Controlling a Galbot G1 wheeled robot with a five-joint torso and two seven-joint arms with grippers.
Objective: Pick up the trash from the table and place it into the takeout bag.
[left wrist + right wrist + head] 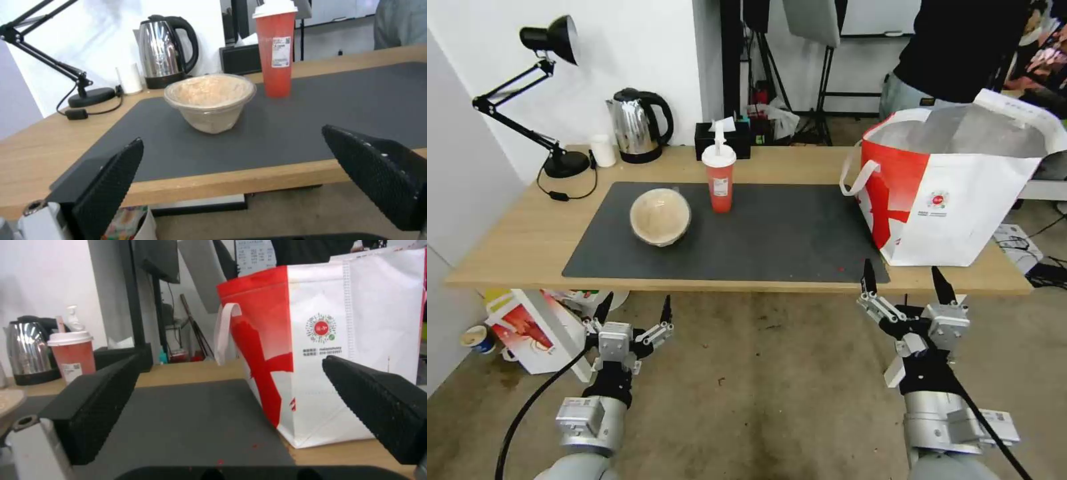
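Both the left end effector (634, 308) and the right end effector (904, 280) hover spread wide and empty just off the table's (527, 247) near edge, the tan paper bowl (660, 217) and red cup (719, 180) standing apart on the dark mat (774, 233), the takeout bag (954, 193) open-topped at its right end.

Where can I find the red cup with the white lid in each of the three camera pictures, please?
Head view: the red cup stands at the far edge of the dark mat, right of the tan bowl.
Left wrist view: the cup rises behind the bowl, near the top edge.
Right wrist view: it stands at the left side.
Shared landmark: the steel kettle behind it.
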